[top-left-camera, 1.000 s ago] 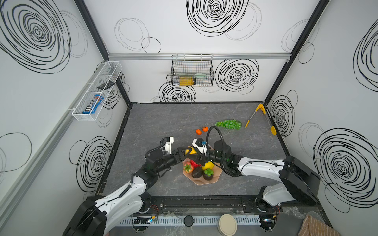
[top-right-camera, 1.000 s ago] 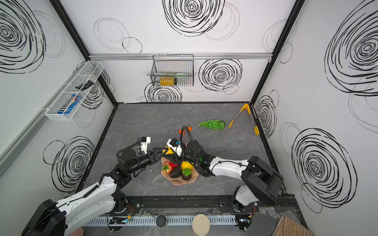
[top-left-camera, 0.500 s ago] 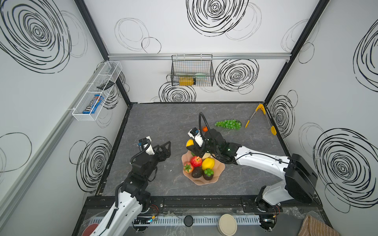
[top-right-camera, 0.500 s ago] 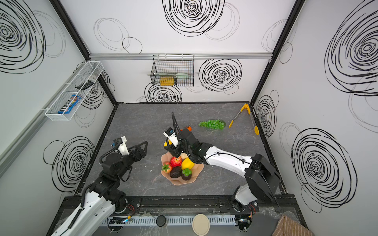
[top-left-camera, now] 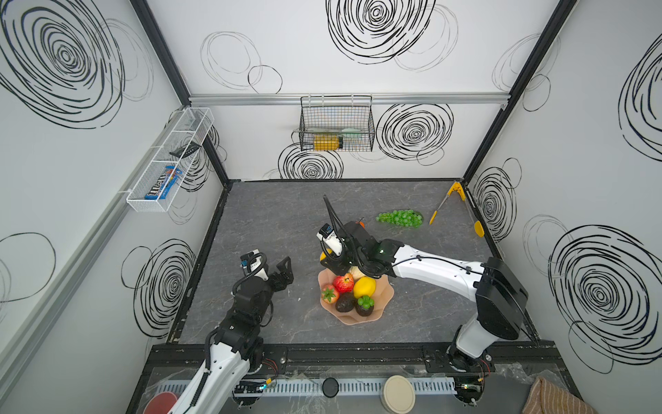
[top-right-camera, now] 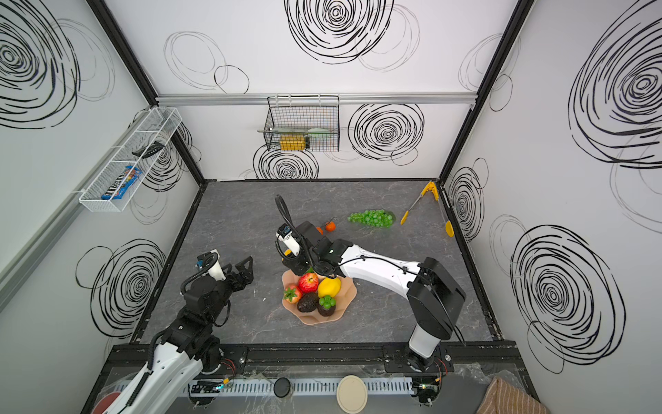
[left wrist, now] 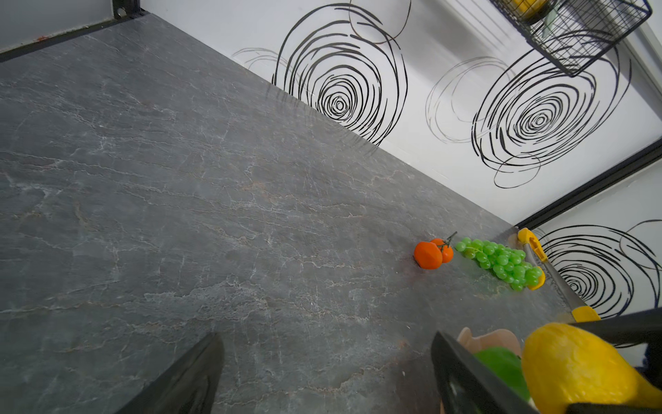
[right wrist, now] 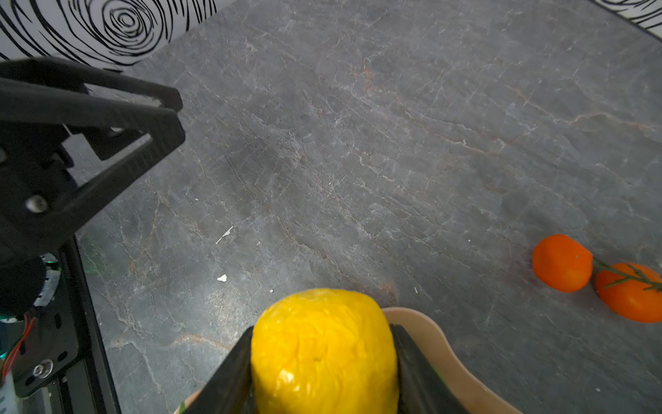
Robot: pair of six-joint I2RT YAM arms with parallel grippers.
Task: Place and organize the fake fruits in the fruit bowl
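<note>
Now right gripper clamps lemon above fruit bowl – left gripper spread, empty.

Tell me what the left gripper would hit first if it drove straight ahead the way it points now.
Probably nothing soon. The left gripper, open and empty, points over bare table; the oranges and grapes lie off to one side of its line. The far wall likely comes first, though depth is unclear.

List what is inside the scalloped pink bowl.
In the fruit bowl: a red apple, a tomato, a yellow lemon, a dark avocado and a dark fruit with green top. The right gripper, holding another lemon, covers the far rim.
</note>
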